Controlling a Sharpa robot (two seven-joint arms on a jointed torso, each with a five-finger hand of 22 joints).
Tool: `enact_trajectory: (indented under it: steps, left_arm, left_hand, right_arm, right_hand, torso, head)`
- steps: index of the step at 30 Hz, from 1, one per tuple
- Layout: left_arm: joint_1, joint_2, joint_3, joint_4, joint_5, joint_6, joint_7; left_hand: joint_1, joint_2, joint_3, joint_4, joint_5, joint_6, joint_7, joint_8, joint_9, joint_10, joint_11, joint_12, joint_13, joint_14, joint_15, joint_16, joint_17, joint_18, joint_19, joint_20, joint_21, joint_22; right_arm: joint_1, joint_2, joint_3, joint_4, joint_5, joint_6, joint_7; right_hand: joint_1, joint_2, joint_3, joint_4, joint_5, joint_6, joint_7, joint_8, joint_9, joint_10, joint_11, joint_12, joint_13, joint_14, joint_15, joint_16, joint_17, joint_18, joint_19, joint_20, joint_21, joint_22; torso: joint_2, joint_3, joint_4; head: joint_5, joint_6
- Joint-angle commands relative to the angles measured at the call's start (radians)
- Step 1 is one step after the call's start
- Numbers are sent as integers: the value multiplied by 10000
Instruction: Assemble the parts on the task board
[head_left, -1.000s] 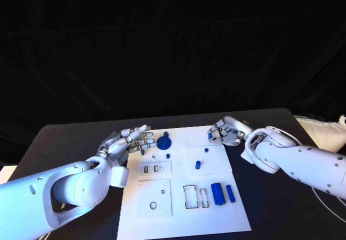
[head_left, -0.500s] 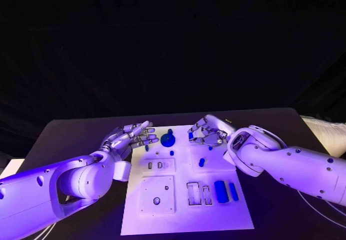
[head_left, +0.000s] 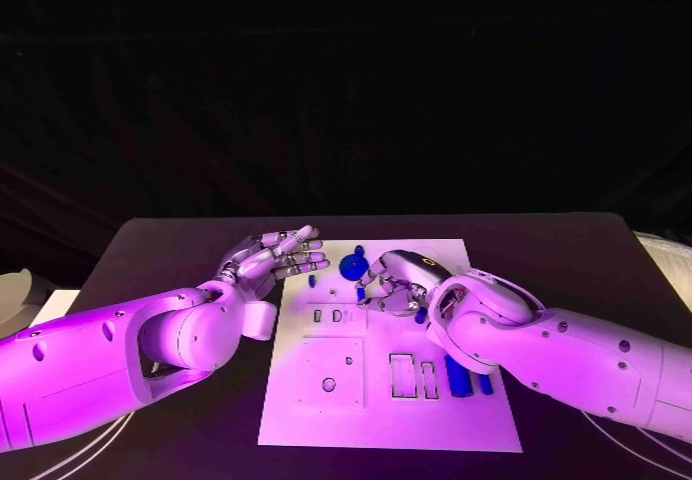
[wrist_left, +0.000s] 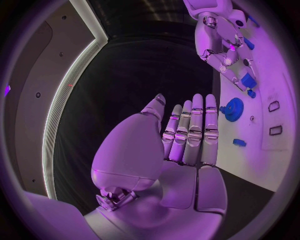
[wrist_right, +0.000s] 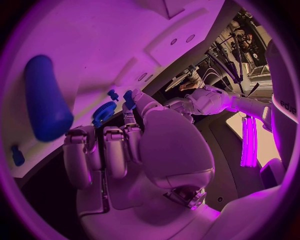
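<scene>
The white task board (head_left: 346, 420) lies mid-table. A blue gear (head_left: 351, 266) stands near its far left corner, also in the left wrist view (wrist_left: 234, 108) and right wrist view (wrist_right: 104, 114). My right hand (head_left: 389, 285) hovers over the board just right of the gear, fingers curled, pinching a small blue part (wrist_right: 129, 99) at its fingertips. My left hand (head_left: 274, 262) is raised beside the board's far left edge, fingers straight (wrist_left: 190, 132), holding nothing. A long blue cylinder (wrist_right: 47, 100) lies on the board's right side, partly hidden under my right forearm (head_left: 459, 378).
Rectangular recesses (head_left: 408, 376) and a square plate with a hole (head_left: 332, 372) take up the board's near half. Two small slots (head_left: 329, 315) sit below the gear. A small blue peg (wrist_left: 239, 142) lies near them. Black table (head_left: 173, 250) surrounds the board.
My right hand has moved left across the board's far end with the small blue part, closing on the gear. The left hand has stayed by the board's edge.
</scene>
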Motion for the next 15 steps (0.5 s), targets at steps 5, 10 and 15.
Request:
enact_trajectory:
  steps: [5,10,15]
  left_arm:
    - [8,22,7,0,8,236,87]
    - [8,32,7,3,8,245,77]
    - [8,33,7,5,8,248,70]
  left_hand:
    - [5,108,12,-53,47,11,50,-68,-5,10,90,-63,11,26,43,-31,15,128,47,44,-24,-11]
    - [5,108,12,-53,47,11,50,-68,-5,10,90,-63,11,26,43,-31,15,128,47,44,-24,-11]
    - [5,108,12,-53,47,11,50,-68,-5,10,90,-63,11,26,43,-31,15,128,47,44,-24,-11]
  right_arm:
    - [-93,324,-65,-109,-928,576,-482]
    - [-107,477,-98,-168,-1035,698,-544]
    - [-113,579,-120,-226,-1107,831,-586]
  right_hand:
    - [-97,-6,119,92,26,201,-154,14,76,501,-65,-36,1754,969,-50,-7,2192,-127,1044,-64,47,2575]
    - [-130,-11,118,97,29,210,-155,13,78,508,-64,-15,1766,968,-49,-9,2188,-125,1040,-63,45,2569]
    - [-162,-17,116,103,29,216,-155,11,80,506,-64,-22,1763,966,-49,-15,2176,-126,1042,-62,46,2571]
  torso:
    - [2,13,-20]
    - [3,18,-13]
    - [-1,19,-20]
  head:
    - [138,-102]
    - [161,-140]
    - [180,-167]
